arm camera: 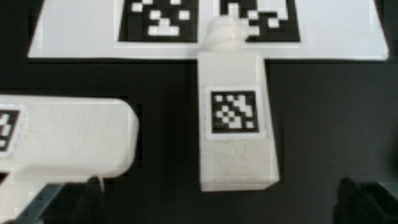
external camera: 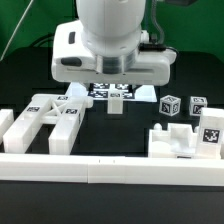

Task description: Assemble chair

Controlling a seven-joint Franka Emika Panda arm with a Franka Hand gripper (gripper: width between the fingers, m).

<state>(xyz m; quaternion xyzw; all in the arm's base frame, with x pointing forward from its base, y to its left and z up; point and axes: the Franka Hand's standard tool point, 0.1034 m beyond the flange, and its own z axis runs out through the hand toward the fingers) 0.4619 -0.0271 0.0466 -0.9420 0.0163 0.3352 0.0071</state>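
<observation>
The gripper [arm camera: 214, 198] hangs wide open and empty over the dark surface [arm camera: 329, 120]. The chair's long white leg [arm camera: 235, 120] lies below it, in line with the gap between the jaws.

The trouble I'd expect comes from the chunky white block [arm camera: 63, 135] lying just beside the leg. One finger looks set to come down very near it, so a straight drop could clip the block or wedge against it. The leg's far end, with its small peg, reaches over the edge of the marker board [arm camera: 71, 30]. It may therefore sit slightly tilted and twist as the jaws close on it.

Both views show this closeness and the leg's tag. The exterior view shows what the wrist camera mostly misses: the ladder-like frames [external camera: 45, 118] at its left and the blocky parts [external camera: 185, 142] at its right. Only the blocky parts lie well apart from the leg.
</observation>
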